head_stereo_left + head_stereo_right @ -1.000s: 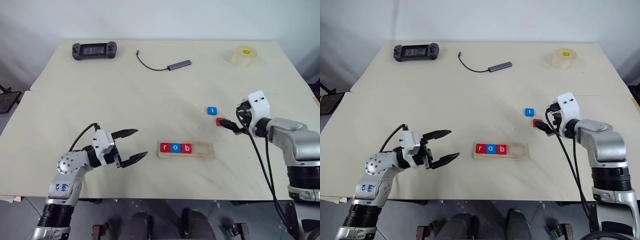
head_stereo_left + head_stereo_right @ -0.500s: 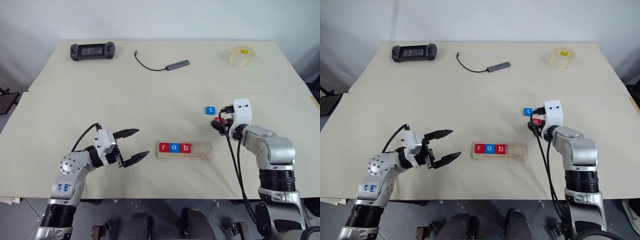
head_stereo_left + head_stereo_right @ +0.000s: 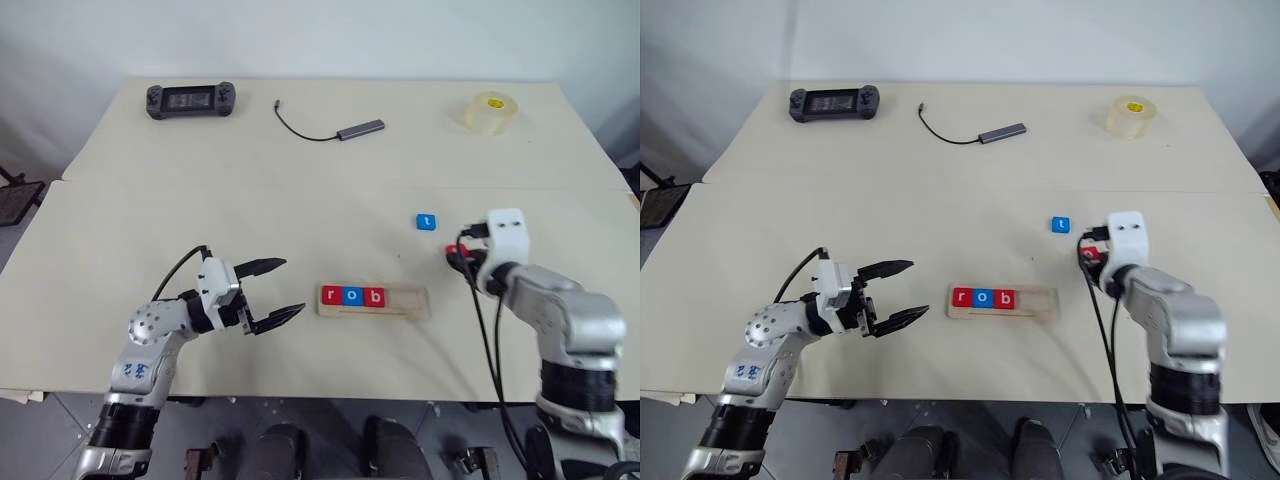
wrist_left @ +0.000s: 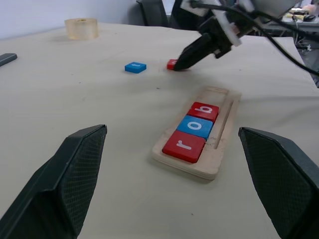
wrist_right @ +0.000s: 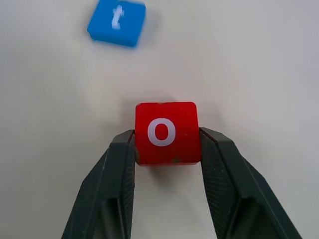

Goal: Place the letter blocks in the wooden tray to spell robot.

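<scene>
Claw (image 5: 167, 144) grips red "o" block (image 5: 166, 132); blue "t" block (image 5: 117, 21) lies near.

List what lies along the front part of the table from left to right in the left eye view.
Left gripper with open black fingers → long pale-wood tray holding red r, blue o, red b blocks → small blue square t block → right gripper closed on the red o block.

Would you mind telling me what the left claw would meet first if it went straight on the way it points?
Probably the wooden tray, at its end with the red r block; depth is unclear.
</scene>
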`<state>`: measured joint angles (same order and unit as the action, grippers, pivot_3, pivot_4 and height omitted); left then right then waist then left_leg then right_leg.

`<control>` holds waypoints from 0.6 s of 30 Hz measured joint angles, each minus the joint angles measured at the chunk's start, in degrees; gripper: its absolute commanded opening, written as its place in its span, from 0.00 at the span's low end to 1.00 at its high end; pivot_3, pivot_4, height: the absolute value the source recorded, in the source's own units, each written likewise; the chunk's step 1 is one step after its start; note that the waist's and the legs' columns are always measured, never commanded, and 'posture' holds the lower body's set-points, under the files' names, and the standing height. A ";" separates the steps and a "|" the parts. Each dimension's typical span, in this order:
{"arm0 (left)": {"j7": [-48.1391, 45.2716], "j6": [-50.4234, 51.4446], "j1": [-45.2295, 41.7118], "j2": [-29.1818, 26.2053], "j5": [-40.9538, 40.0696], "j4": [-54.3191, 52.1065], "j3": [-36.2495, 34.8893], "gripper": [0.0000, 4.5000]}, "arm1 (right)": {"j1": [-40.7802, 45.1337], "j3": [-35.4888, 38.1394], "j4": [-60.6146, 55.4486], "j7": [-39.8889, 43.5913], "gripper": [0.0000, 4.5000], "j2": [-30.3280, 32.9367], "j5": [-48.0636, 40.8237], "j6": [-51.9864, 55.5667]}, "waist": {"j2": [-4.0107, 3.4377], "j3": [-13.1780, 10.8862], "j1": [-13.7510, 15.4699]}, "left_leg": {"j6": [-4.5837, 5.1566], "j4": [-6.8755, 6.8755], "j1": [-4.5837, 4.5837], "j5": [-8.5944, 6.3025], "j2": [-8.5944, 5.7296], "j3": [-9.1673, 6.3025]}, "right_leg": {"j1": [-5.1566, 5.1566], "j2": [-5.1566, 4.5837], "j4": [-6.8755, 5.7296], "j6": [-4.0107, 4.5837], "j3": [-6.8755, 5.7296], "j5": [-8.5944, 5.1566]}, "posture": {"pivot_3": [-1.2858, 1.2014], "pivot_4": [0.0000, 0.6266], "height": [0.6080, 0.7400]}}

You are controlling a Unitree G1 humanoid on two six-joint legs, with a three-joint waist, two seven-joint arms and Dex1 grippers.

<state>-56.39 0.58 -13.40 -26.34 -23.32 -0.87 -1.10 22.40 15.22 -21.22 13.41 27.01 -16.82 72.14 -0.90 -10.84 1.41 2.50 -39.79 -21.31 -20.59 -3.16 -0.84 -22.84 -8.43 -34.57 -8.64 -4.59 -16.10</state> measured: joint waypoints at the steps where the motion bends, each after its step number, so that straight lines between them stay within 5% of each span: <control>1: -0.38 -0.04 -0.24 0.10 0.00 0.47 0.04 1.00 | -2.15 0.89 -3.31 0.09 0.32 0.01 -0.70 2.10 | 0.01 0.00 -0.08 | 0.00 0.01 0.02 0.00 0.01 0.02 | 0.01 0.01 0.01 0.00 0.01 0.00 | 0.52 0.24 1.00; 9: -3.07 -0.03 -1.12 0.55 0.00 2.79 0.62 1.00 | -11.61 5.34 -18.84 -1.78 0.32 -6.86 -1.82 11.58 | 0.00 0.01 -0.42 | -0.02 0.09 0.11 0.01 0.06 0.12 | -0.01 0.07 0.01 0.01 0.14 0.00 | 0.52 0.24 1.00; 15: -3.83 0.00 -1.87 0.48 0.00 3.57 0.82 1.00 | -11.59 5.34 -20.05 -0.71 0.76 -6.77 -2.64 13.49 | 0.02 0.03 -0.42 | 0.00 0.08 0.12 0.01 0.02 0.11 | -0.01 0.04 -0.01 0.01 0.17 0.00 | 0.52 0.24 1.00; 18: -4.07 0.00 -2.04 -0.02 0.00 3.64 0.59 1.00 | -10.83 5.34 -16.49 3.53 0.76 1.06 -3.94 11.68 | 0.02 0.02 -0.26 | 0.04 0.08 0.10 0.02 -0.05 0.12 | -0.01 -0.01 0.01 0.00 0.18 0.00 | 0.52 0.24 1.00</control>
<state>-60.46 0.58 -15.44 -26.36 -23.32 2.77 -0.50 11.58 20.55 -37.71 16.94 28.07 -20.76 83.82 -0.88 -10.82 1.15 2.55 -39.71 -21.21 -20.56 -3.21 -0.72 -22.86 -8.44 -34.56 -8.63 -4.41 -16.10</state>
